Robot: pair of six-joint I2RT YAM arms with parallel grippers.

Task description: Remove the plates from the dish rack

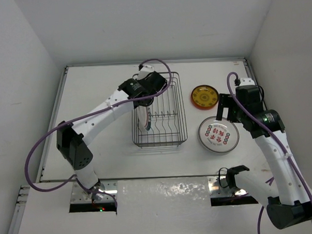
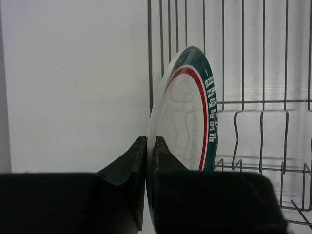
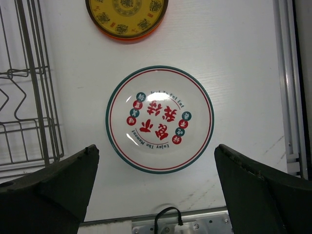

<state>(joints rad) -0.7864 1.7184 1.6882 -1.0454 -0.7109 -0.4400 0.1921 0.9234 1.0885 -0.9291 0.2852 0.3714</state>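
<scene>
Pinching the rim of a green-and-red-rimmed plate (image 2: 187, 122), the left gripper (image 2: 146, 146) holds it standing on edge at the left side of the dish rack (image 1: 160, 145) — centre of the overhead frame. The right gripper (image 3: 155, 148) hangs with fingers (image 3: 53, 185) spread wide over a red-character plate (image 3: 160, 119) lying flat right of the rack, an amber plate (image 3: 126, 14) above it in frame.

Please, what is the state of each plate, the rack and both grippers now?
dish rack: holds one plate.
green-rimmed plate: upright inside it, gripped.
red-character plate: flat on table.
amber plate: flat on table.
left gripper: shut on green-rimmed plate.
right gripper: open, empty.
</scene>
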